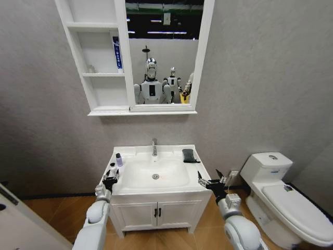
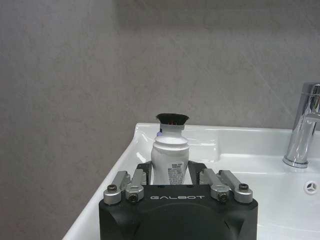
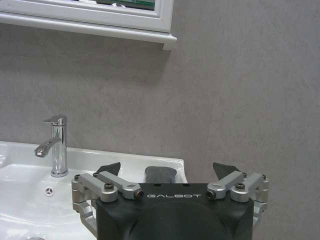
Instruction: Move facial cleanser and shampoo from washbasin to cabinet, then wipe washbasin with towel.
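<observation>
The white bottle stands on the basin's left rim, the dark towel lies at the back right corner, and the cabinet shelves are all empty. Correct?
Not quite. The cabinet is not empty: the head view shows a blue and white tube on its middle shelf. The white bottle on the basin's left rim and the dark towel at the back right are as stated.

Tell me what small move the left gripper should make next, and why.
Probably finish closing the left gripper on the white bottle. The bottle stands upright on the washbasin rim, already between the closing fingers. The right gripper waits open at the front right corner.
</observation>
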You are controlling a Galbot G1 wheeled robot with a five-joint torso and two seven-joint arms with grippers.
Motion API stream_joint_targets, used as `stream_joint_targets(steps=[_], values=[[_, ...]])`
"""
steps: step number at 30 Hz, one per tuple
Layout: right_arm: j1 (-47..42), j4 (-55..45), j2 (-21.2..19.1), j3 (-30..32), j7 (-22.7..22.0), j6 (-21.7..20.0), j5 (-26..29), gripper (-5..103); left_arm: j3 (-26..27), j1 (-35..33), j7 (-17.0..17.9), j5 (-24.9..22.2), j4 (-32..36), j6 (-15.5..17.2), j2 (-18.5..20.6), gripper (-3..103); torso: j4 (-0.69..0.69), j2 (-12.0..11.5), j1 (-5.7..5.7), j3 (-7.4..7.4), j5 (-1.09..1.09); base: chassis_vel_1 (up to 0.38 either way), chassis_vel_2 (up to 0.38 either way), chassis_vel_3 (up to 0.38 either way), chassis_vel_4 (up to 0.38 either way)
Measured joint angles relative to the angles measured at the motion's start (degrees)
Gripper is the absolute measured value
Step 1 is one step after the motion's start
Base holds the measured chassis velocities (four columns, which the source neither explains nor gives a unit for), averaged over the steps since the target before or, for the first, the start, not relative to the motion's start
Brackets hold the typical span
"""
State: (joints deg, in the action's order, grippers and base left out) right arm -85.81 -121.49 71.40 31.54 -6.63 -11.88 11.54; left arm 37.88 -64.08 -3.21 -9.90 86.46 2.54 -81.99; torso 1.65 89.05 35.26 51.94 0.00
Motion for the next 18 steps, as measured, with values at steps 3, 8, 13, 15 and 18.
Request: stream_joint_targets(steps=[3,8,13,15,18], values=[[-0.03,0.0,-0.21,0.07,-0.01,0.03,-0.02,100,-0.09,-0.26,-0.06,-0.21,1.44,0.3,-0.05,35,0.0,0.0,0.0,0.0,-0.01,0.0,0.0,0.0,0.0],[-0.16,-0.36,-0.62,0.15,-0.07,0.03,0.01,100,-0.92,-2.25,1.97,-4.18,10.54,5.91,2.6,34,0.0,0.01,0.0,0.0,-0.03,0.0,0.0,0.0,0.0],[0.02,-0.47,-0.51,-0.36,-0.07,0.03,-0.21,100,-1.39,-2.28,8.78,-11.4,23.55,11.33,10.68,34,-0.01,0.01,0.0,0.0,0.0,0.0,0.0,0.0,0.0],[0.11,-0.47,-0.49,-0.64,-0.05,0.04,-0.26,100,-1.38,-1.76,10.8,-14.15,25.9,12.79,12.86,34,0.0,0.01,0.0,0.0,0.0,0.0,0.0,0.0,0.0],[0.61,-0.29,-0.83,-1.37,0.1,0.05,-0.32,100,-1.48,0.73,15.11,-20.14,29.44,16.67,17.21,33,-0.01,0.01,0.0,-0.01,-0.01,0.0,0.0,0.0,0.0]])
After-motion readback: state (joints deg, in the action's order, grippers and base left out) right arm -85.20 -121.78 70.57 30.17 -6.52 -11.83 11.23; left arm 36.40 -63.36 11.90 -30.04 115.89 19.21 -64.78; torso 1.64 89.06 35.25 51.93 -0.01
